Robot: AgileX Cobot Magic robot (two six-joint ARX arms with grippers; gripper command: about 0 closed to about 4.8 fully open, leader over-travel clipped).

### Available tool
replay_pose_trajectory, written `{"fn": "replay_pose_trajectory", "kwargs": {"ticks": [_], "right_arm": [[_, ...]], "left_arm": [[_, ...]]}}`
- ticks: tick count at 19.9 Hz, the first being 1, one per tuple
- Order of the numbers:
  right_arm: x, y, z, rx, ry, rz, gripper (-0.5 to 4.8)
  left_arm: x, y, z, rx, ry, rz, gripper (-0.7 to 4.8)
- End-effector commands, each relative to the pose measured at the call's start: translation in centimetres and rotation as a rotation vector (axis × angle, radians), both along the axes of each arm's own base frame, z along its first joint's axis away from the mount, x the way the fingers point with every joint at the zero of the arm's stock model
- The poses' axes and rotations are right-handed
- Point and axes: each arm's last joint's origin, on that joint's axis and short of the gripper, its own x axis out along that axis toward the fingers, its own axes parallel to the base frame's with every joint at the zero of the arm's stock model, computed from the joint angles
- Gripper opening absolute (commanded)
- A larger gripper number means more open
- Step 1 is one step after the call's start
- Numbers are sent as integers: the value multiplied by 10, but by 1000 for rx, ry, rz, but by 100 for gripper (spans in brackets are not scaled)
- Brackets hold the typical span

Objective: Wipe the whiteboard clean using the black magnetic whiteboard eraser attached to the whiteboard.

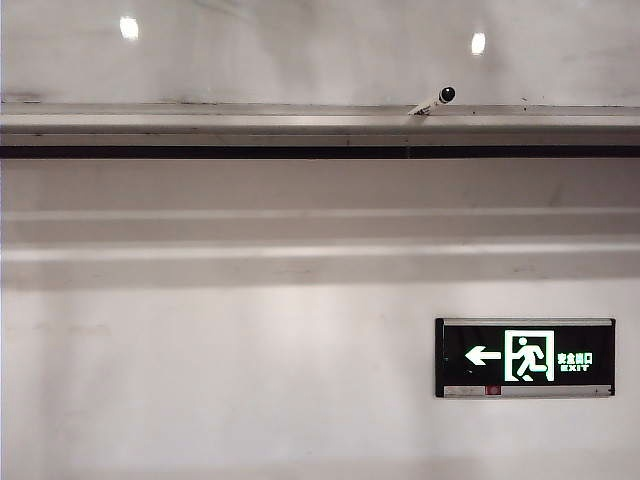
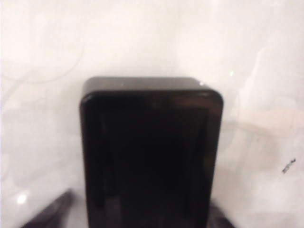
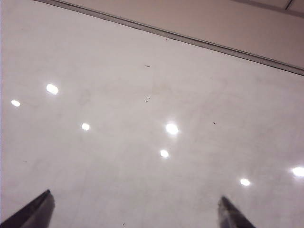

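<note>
Two grippers, neither seen from the exterior view. Left gripper [image 2: 142, 216]: fingertips spread either side of the black magnetic whiteboard eraser [image 2: 151, 154], which sits flat on the whiteboard [image 2: 42, 118]; whether they touch it, cannot tell. Right gripper [image 3: 133, 211]: jaws wide apart, nothing held, facing bare board. Marker [image 1: 434, 100] lies on silver ledge [image 1: 200, 120].

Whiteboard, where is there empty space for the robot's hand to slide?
Lots of bare whiteboard lies between the right hand and the silver edge, with only tiny specks there. Bare board also flanks the black eraser on both sides. It is crowded at the left hand: the eraser nearly fills the space between its fingers.
</note>
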Motion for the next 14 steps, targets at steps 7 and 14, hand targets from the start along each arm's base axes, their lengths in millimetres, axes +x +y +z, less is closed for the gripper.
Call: {"fn": "replay_pose_trajectory", "kwargs": {"ticks": [7,14], "right_arm": [[-3,-1,1,8,-6,0,479],[-3,-2,1,7,-8,2,479]], "left_arm": [[-53,16,26,35,31,-103,445],[-20,6,17,-90,-47,-117,444]]}}
